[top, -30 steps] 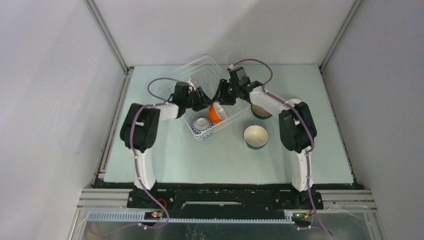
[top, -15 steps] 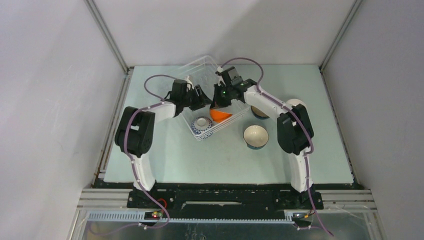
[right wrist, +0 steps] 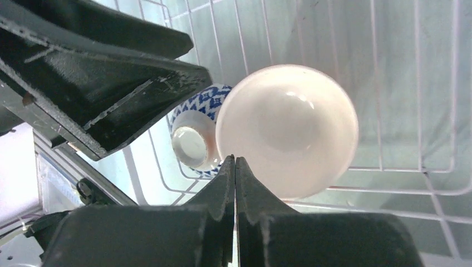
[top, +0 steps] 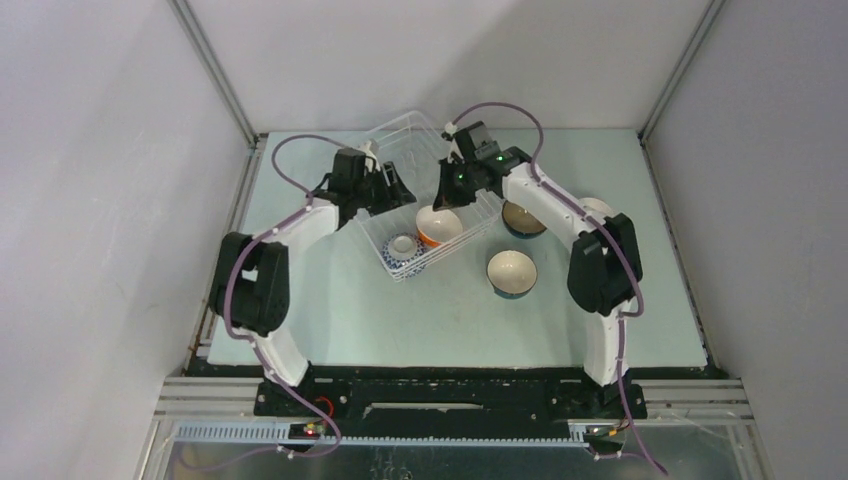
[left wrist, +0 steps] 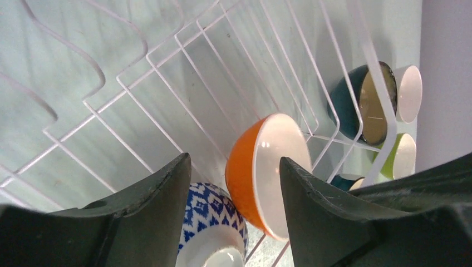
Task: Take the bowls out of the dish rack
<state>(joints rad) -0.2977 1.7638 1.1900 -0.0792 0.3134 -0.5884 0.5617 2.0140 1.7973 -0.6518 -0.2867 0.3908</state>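
White wire dish rack sits at the far middle of the pale green tabletop in the top view, turned at an angle. Inside it, a small round orange bowl with a cream inside leans beside an upside-down blue-and-white patterned bowl in the near corner. The left gripper and the right gripper both reach into the rack from either side, just above the orange bowl. Out on the table to the right of the rack stand a teal-and-white bowl with a cream inside and a dark bowl with a brown inside.

From the left wrist, the left gripper has its dark fingers spread apart, clamping nothing. The orange bowl shows in the gap beyond them, open side up among the rack wires. The blue-and-white bowl lies next to it. Past the rack wall sit the dark blue-green bowl, a white bowl and a lime green bowl.

From the right wrist, the right gripper has its fingers pressed flat together with no gap. Their tips lie over the near rim of the orange bowl, whose cream inside faces the camera; whether they touch it I cannot tell. The blue-and-white bowl is against its left side.
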